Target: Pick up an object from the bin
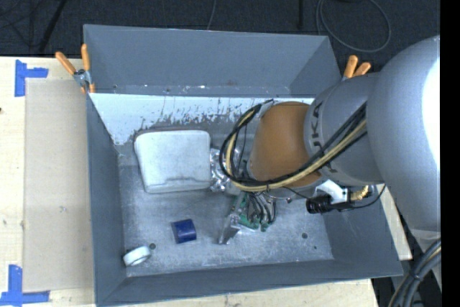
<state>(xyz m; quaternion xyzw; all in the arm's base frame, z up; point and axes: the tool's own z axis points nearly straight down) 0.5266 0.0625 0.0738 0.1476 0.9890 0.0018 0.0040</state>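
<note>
Nearest my camera: silver arm link point(410, 133), reaching in from the right, with orange wrist cover point(284, 140) and looped cables point(237, 147) hanging over the middle of the bin

Item 1: gripper point(231, 230). I log it low over the floor, a little right of centre and towards the front wall, with bare speckled floor around its tip. I cannot tell whether it is released or clenched, nor whether it grasps anything

Item 2: blue block point(184, 230). Small, cube-like, lying flat on the floor just left of the gripper and apart from it. I count it the nearest loose thing to the gripper

Item 3: white ring point(136, 255). Small, like a roll of tape, in the front left corner near the left wall, well apart from the gripper

Item 4: white pad point(172, 158). Rectangular with rounded corners, the largest thing, at the back left of the floor; its right edge lies just beside the wrist

Container: grey metal bin point(215, 61), sloped walls, floor scuffed
</note>
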